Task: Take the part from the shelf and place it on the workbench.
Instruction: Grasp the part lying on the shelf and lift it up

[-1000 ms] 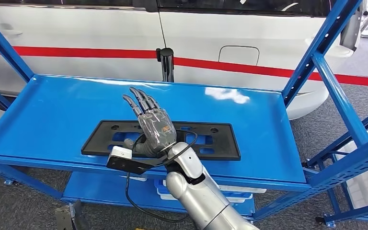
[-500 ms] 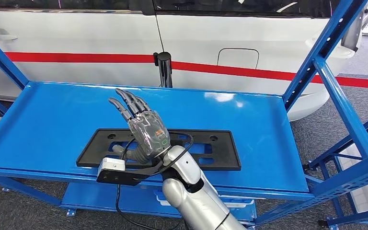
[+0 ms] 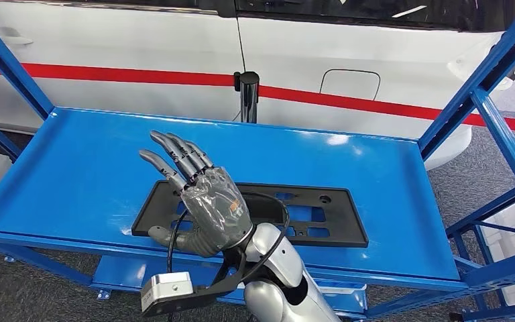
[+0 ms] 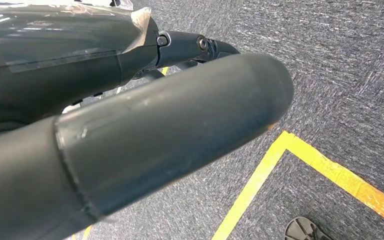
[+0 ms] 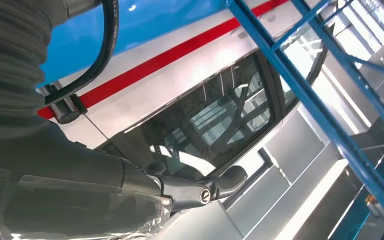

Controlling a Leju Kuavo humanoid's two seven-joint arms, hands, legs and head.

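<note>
The part is a flat black plate (image 3: 322, 218) with slots and holes, lying on the blue shelf (image 3: 74, 168) near its front edge. My right hand (image 3: 204, 204) hovers over the plate's left half, palm down, fingers stretched and spread toward the back of the shelf, and it holds nothing. It hides that part of the plate. In the right wrist view the right hand (image 5: 80, 190) shows its dark fingers straight against the car window. My left hand (image 4: 130, 115) hangs over the grey carpet, thumb and fingers apart with nothing between them.
A white car behind a red barrier belt stands right behind the shelf. Blue uprights (image 3: 503, 134) frame the shelf on both sides. A black post (image 3: 248, 94) rises at its back edge. A lower blue tier (image 3: 127, 272) sits underneath. Yellow floor tape (image 4: 280, 160) crosses the carpet.
The head view has shifted, moving the whole scene. My right hand has drawn back toward the shelf's front edge and sits further over the plate's left end, fingers still spread.
</note>
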